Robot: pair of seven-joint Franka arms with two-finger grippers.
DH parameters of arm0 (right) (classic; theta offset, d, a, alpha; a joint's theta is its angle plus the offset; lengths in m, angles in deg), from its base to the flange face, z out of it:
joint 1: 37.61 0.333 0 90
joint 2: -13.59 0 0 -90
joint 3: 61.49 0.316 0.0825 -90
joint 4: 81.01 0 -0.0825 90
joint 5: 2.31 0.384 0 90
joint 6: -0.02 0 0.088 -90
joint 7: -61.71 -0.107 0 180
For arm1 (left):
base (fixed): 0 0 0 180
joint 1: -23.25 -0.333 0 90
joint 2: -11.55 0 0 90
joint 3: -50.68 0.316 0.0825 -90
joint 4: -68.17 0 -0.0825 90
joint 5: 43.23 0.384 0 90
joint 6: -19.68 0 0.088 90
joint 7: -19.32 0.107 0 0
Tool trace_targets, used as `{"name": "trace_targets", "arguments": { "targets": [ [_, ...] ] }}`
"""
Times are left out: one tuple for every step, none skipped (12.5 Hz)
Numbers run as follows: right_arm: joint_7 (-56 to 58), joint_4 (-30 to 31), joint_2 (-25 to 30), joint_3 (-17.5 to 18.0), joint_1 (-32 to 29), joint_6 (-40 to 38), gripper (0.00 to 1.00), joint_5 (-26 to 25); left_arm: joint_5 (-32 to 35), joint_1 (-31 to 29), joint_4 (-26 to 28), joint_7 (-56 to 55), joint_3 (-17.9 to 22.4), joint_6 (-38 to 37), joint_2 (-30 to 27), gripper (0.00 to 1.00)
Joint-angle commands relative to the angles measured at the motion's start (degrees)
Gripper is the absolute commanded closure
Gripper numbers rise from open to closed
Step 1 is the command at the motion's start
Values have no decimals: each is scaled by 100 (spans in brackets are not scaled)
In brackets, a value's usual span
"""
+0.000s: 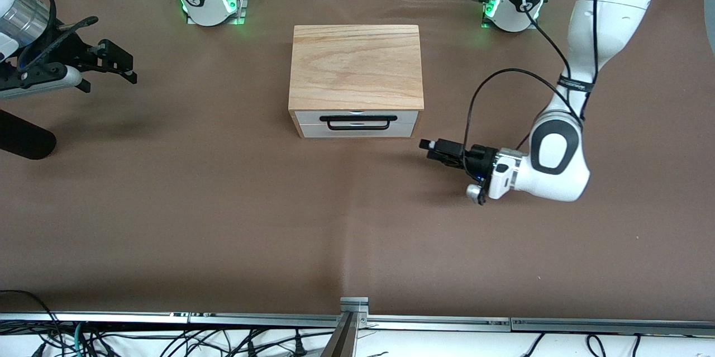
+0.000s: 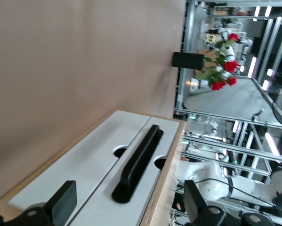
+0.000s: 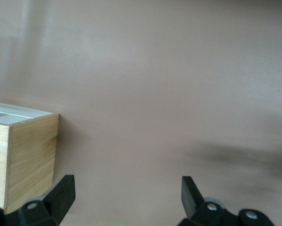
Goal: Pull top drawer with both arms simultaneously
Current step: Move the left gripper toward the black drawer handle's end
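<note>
— Hovering left claw (image 1: pixel 429 150), fingers spread, over tabletop (image 1: pixel 223 223) near top drawer (image 1: pixel 310 117); hanging right claw (image 3: pixel 126 188), spread too, well apart toward its arm's end.
— Risking lopsided pulling, skewing and jamming that shut drawer inside chest (image 1: pixel 356 66).

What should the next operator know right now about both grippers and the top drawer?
Left gripper: open, low over the table beside the chest at the left arm's end, pointing at the drawer fronts, touching nothing.
Right gripper: open, raised over the right arm's end of the table, well away from the chest.
Top drawer: shut, flush with the lower drawer; black handle ungrasped.
Done: left arm's approach only.
Left: bring both grippers to the handle, grip, pull together.
</note>
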Motion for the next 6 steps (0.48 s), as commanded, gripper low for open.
{"name": "trace_targets", "arguments": {
  "targets": [
    [-45, 118, 143, 15, -17, 91, 0, 112, -213, -21, 344, 429, -225, 117, -114, 0],
    [-54, 66, 152, 42, -17, 56, 0, 113, -222, -13, 423, 516, -313, 125, -114, 0],
    [-54, 57, 187, 94, -17, -14, 0, 121, -335, -21, 580, 682, -462, 282, -122, 0],
    [-54, 39, 170, 138, -17, -23, 0, 130, -571, -21, 764, 910, -559, 414, -114, 0],
    [-54, -22, 109, 139, -17, 81, 0, 121, -721, -13, 914, 1182, -656, 581, -96, 0],
    [-45, -109, -5, 139, -17, 82, 0, 121, -783, -13, 1011, 1446, -709, 678, -70, 0]
  ]
}}
